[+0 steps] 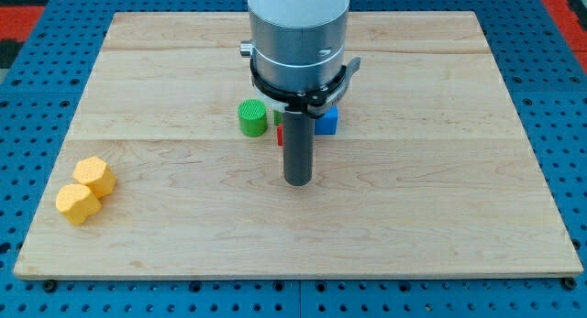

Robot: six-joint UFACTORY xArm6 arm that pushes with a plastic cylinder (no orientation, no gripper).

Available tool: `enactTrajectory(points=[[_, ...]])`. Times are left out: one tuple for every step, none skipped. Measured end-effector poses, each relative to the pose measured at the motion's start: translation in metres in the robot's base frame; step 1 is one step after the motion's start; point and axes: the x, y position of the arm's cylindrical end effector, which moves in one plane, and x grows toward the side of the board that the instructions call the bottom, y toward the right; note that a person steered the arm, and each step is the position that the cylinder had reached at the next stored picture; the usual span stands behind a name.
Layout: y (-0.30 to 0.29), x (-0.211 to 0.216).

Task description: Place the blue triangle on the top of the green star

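My tip (296, 182) rests on the wooden board (440, 190) near its middle. A blue block (328, 122) sits just above and to the right of the tip, partly hidden behind the rod and the arm's body; its shape cannot be made out. A green round block (252, 117) stands above and to the left of the tip. A sliver of a red block (279, 136) shows at the rod's left edge, between the green round block and the rod. No green star can be made out; the arm may hide it. The tip touches no block.
Two yellow blocks, one (95, 176) above the other (77, 203), lie touching near the board's left edge. The arm's wide grey body (300, 34) covers the board's top middle. Blue perforated table surrounds the board.
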Motion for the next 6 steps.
enactTrajectory(points=[[0.002, 0.0], [0.026, -0.008], [0.029, -0.049], [0.044, -0.071], [0.047, -0.077], [0.057, -0.079]])
